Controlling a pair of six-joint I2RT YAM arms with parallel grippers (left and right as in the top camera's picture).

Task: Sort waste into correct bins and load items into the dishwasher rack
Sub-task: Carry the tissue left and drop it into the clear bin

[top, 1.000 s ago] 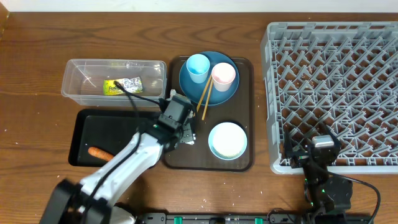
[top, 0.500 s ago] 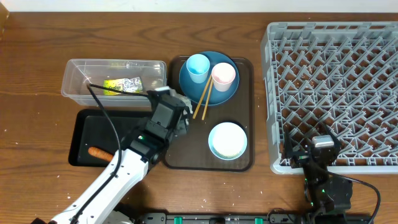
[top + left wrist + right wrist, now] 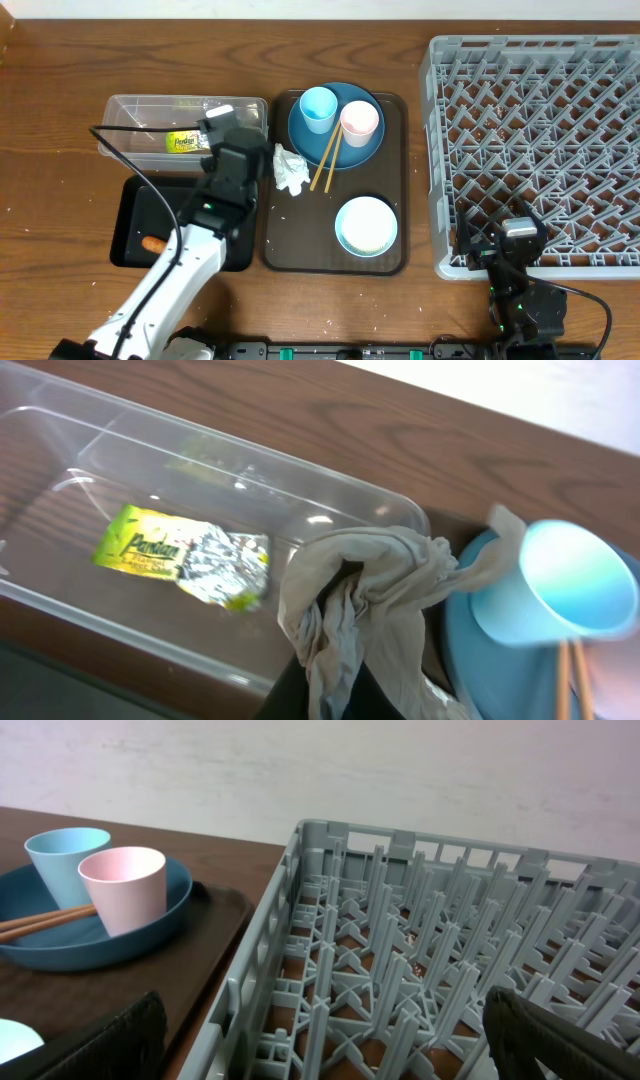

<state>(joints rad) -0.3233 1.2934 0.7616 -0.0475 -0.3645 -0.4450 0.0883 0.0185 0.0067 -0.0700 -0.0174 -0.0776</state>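
Up from the brown tray (image 3: 400,190) and back toward the tub (image 3: 130,135) is how my left arm has swung over the last second, taking the tissue (image 3: 290,168) with it. My left fingers (image 3: 288,692) are pinched tight on the tissue, which droops in a crumpled fold in front of the wrist camera. From overhead it hangs over the tub's right end, already above its opening. The wrapper (image 3: 190,140) already lies in the tub and the carrot (image 3: 153,242) in the black tray (image 3: 135,215), so I judge I am midway through the waste-sorting step, and the tissue belongs with the wrapper. The next move calls for parting the fingers to let it drop. My right fingers (image 3: 95,1040) are spread wide and hold nothing, parked at the near edge of the rack (image 3: 540,130). The plate (image 3: 300,130), blue cup (image 3: 319,107), pink cup (image 3: 360,120), chopsticks (image 3: 327,160) and bowl (image 3: 365,225) sit on the brown tray, not yet loaded.
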